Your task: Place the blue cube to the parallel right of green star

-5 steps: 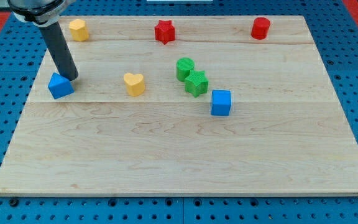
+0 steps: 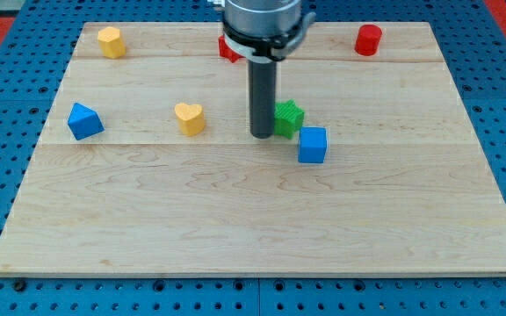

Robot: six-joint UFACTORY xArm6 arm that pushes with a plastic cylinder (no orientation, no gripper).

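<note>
The blue cube [image 2: 313, 145] sits near the board's middle, just below and to the right of the green star [image 2: 289, 118], almost touching it. My tip [image 2: 262, 134] rests on the board right at the star's left side, and to the left of the cube. The rod hides the green cylinder that stood above-left of the star; none of it shows.
A yellow heart [image 2: 190, 118] lies left of my tip. A blue triangular block [image 2: 84, 120] is at the left edge. A yellow block [image 2: 110, 40], a red star [image 2: 227, 48] partly behind the arm, and a red cylinder [image 2: 368, 39] line the view's top.
My tip has swept from beside the blue triangular block at the left to the green star's left side. The rod now covers the green cylinder. The green star has moved a little to the right.
</note>
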